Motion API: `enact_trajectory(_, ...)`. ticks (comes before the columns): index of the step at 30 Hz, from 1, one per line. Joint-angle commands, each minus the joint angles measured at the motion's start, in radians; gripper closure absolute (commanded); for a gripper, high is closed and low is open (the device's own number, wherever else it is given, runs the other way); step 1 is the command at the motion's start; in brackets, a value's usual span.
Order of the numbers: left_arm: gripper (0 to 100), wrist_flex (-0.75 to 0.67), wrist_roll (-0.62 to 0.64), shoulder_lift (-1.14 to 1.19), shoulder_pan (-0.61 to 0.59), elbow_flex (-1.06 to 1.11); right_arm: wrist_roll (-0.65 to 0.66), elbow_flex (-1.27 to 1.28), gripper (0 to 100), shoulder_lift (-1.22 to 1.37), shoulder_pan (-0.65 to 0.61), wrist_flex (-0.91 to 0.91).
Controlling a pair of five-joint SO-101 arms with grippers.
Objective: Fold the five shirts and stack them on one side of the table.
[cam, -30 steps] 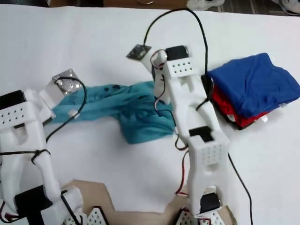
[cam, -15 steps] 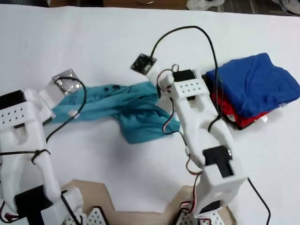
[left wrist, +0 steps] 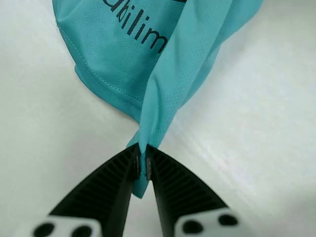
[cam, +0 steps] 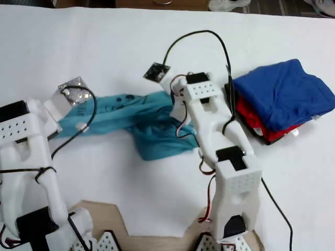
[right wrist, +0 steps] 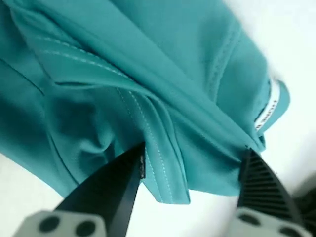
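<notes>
A teal shirt (cam: 152, 125) lies crumpled and stretched sideways across the middle of the white table. My left gripper (left wrist: 141, 165) is shut on a twisted corner of the teal shirt (left wrist: 148, 59); in the high view the left gripper (cam: 62, 123) is at the shirt's left end. My right gripper (right wrist: 193, 155) stands open low over bunched folds and a hem of the teal shirt (right wrist: 148, 74), with cloth between its fingers. Seen from above, the right gripper (cam: 175, 107) is at the shirt's right end. A folded blue shirt (cam: 285, 91) lies on a red one (cam: 251, 119) at the right.
The stack sits close to the right arm's elbow, with a dark layer under the red shirt. Brown cardboard (cam: 104, 217) lies at the near edge between the arm bases. White table (cam: 78, 42) stretches bare at the far left.
The right arm swung to the right and toward the front half a second ago, then came back to about where it began. The left arm and the teal shirt have hardly moved.
</notes>
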Motion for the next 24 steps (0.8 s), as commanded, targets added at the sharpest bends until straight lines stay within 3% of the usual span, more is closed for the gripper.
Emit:
enact_trajectory(1,98,-0.011,-0.009,-0.043,0.002,-0.007,0.023,-0.057,69.0,0.002,0.012,0.013)
enact_trajectory(13,98,-0.032,-0.008,-0.043,0.002,-0.007,0.023,0.011,69.0,-0.007,0.002,0.101)
enact_trajectory(24,98,-0.038,-0.006,-0.043,0.002,-0.007,0.017,0.055,69.0,-0.133,-0.116,0.113)
